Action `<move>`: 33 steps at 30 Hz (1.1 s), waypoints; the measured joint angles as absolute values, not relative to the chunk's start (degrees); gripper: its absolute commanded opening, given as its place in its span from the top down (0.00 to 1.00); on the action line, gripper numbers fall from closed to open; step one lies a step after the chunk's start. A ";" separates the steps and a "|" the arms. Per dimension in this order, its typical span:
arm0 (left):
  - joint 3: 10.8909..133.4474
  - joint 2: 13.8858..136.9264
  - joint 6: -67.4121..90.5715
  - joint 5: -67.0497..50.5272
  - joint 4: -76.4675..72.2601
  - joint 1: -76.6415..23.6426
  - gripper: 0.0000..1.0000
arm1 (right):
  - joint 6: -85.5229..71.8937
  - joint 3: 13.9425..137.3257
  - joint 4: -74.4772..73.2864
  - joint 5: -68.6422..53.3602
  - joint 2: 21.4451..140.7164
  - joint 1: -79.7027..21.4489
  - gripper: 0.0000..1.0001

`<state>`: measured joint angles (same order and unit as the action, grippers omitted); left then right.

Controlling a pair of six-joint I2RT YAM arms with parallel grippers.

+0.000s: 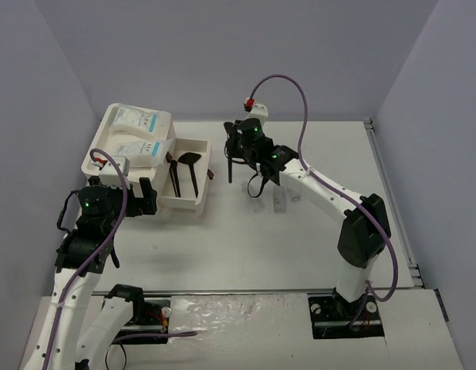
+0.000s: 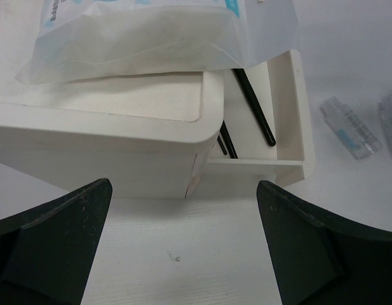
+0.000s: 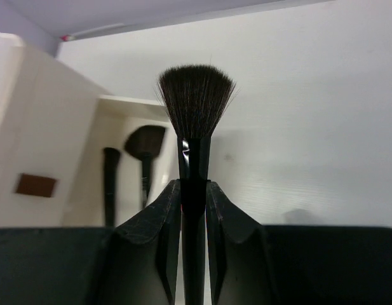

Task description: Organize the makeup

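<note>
Gaping wide, the left gripper (image 2: 183, 189) hovers before the white box (image 2: 107, 152). Farther out, the right gripper (image 3: 194, 190) pinches a black brush (image 3: 196, 105) near the open drawer (image 1: 182, 203); its handle, hard to trace from above, may snag the drawer wall and twist free.

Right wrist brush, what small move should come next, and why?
Probably carry it left toward the open compartment: the right end effector grips the brush upright, and three brushes already lie there.
</note>
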<state>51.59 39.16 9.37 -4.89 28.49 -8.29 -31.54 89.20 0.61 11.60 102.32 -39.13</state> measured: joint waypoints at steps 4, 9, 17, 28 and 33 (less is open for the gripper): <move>51.59 39.10 9.39 -4.86 28.49 -8.29 0.03 | -38.22 90.43 6.53 9.25 104.16 -42.34 1.00; 51.60 38.83 9.38 -4.86 28.49 -8.29 0.03 | -46.02 90.70 14.03 8.47 108.97 -43.84 0.95; 51.59 38.72 9.37 -4.86 28.51 -8.29 0.03 | -51.93 94.76 17.40 7.14 116.86 -45.14 0.55; 55.04 40.49 11.54 -6.55 32.04 -8.29 0.03 | -41.37 97.80 14.45 3.94 118.20 -45.36 0.13; 68.45 48.19 12.95 -6.28 34.18 -8.29 0.03 | -29.72 90.48 11.64 -0.26 110.79 -42.89 0.07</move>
<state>68.45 48.19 12.95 -6.28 34.18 -8.29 -29.72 90.48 11.64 -0.26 110.79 -42.89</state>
